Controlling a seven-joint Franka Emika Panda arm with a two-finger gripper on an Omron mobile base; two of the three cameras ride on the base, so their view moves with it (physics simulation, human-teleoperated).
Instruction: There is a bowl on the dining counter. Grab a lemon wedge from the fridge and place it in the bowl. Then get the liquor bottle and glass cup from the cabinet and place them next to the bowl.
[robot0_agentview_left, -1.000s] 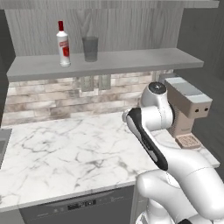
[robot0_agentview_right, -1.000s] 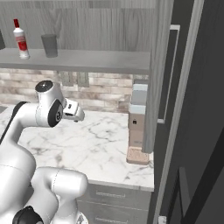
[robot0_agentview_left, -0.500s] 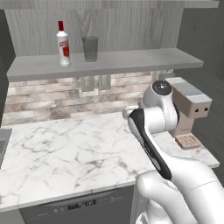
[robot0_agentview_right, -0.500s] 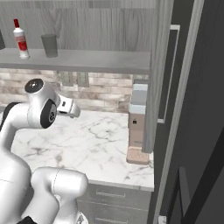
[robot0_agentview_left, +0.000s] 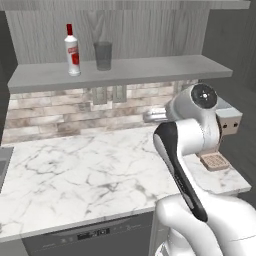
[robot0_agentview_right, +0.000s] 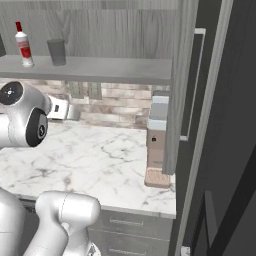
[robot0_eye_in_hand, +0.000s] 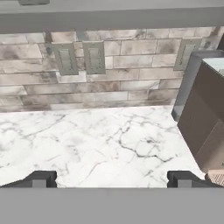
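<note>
Hanging over the marble bench (robot0_eye_in_hand: 100, 140), the end effector (robot0_eye_in_hand: 111, 178) has its two tips spread wide and holds nothing. Farther back, the liquor bottle (robot0_agentview_left: 72, 50) and the glass cup (robot0_agentview_left: 103, 55) stand side by side on the cabinet (robot0_agentview_left: 125, 25) shelf (robot0_agentview_left: 150, 67).

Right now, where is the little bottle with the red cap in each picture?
Left base view: the liquor bottle stands upright at upper left, on the cabinet shelf, just left of the glass cup.
Right base view: the bottle is at the far upper left, again left of the cup.
Hand view: the bottle is above what this picture takes in.
Shared landmark: the grey wall plates on the brick tiles, below the shelf.
</note>
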